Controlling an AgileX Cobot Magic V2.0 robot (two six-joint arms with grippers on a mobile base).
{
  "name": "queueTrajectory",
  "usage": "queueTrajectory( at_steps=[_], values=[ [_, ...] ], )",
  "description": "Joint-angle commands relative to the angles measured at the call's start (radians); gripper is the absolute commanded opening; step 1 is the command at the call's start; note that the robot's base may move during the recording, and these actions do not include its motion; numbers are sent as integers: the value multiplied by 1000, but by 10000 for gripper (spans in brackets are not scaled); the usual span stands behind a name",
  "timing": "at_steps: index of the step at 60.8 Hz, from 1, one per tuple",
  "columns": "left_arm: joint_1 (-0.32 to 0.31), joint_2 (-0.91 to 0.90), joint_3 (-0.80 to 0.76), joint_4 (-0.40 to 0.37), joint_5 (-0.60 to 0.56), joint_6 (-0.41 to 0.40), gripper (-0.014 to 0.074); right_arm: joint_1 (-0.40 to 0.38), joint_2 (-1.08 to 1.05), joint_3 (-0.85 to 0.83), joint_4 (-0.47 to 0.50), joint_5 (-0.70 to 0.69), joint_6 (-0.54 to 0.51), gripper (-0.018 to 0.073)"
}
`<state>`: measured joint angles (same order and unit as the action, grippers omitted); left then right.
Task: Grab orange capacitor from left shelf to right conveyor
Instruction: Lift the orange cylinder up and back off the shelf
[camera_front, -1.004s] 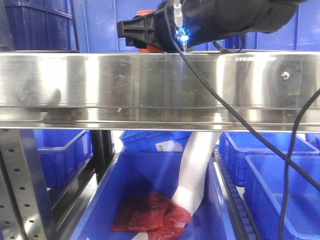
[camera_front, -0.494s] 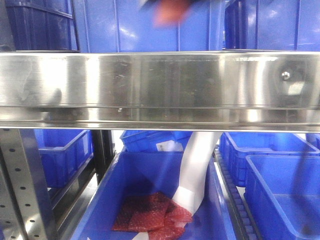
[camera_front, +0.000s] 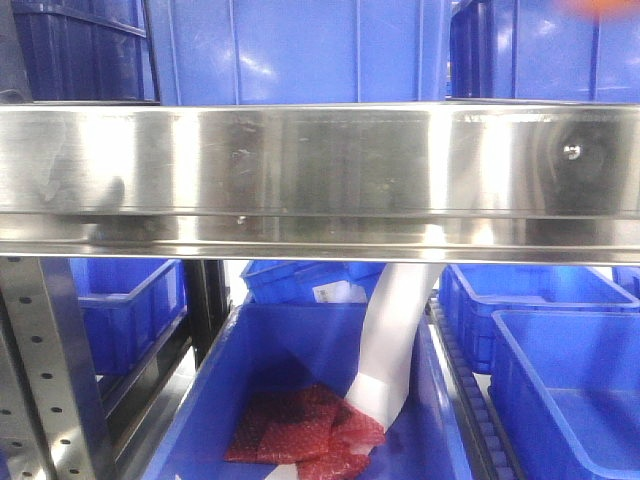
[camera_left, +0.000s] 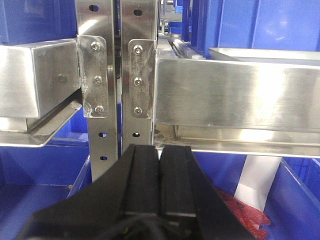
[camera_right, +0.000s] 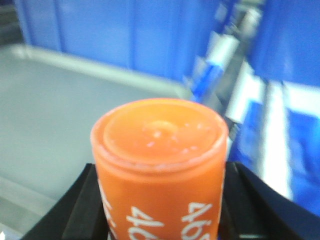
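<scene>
The orange capacitor (camera_right: 160, 165) fills the right wrist view, its top cap towards the camera and white digits on its side. My right gripper (camera_right: 160, 212) is shut on it, a black finger (camera_right: 82, 207) pressed against each flank. In the front view only an orange blur (camera_front: 605, 5) shows at the top right edge. The left shelf's steel front rail (camera_front: 320, 170) spans that view. My left gripper (camera_left: 160, 162) is shut with nothing in it, low in front of the shelf's perforated uprights (camera_left: 100, 75). The right conveyor is out of view.
Blue bins (camera_front: 300, 50) stand on the shelf behind the rail. Below it, a blue bin (camera_front: 200, 400) holds red bubble wrap (camera_front: 300, 435) and a white sheet (camera_front: 395, 340). More blue bins (camera_front: 560, 380) sit at the right. A pale grey flat surface (camera_right: 50, 110) lies behind the capacitor.
The right arm with the capacitor has left the middle of the front view, moving up and to the right. Only an orange smear stays at the top right corner.
</scene>
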<state>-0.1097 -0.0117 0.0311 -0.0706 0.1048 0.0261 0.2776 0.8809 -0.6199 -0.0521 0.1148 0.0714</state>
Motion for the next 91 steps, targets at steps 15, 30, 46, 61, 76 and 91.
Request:
queueTrajectory(
  at_steps=[15, 30, 46, 61, 76, 91],
  values=[
    [-1, -13, -5, -3, -86, -2, -127, -11, -382, 74, -13, 164, -5, 97],
    [-1, -13, -5, -3, -86, -2, -127, -11, -588, 74, -13, 212, -5, 97],
    [-1, -13, -5, -3, -86, -2, -127, -11, -682, 74, -13, 192, -5, 97],
    [-1, -13, -5, -3, -86, -2, -127, -11, -682, 74, -13, 192, -5, 97],
    [-1, -13, -5, -3, -86, -2, -127, -11, -682, 74, -13, 192, -5, 97],
    [-1, -13, -5, -3, -86, -2, -127, -11, -682, 74, -13, 192, -5, 97]
  ],
)
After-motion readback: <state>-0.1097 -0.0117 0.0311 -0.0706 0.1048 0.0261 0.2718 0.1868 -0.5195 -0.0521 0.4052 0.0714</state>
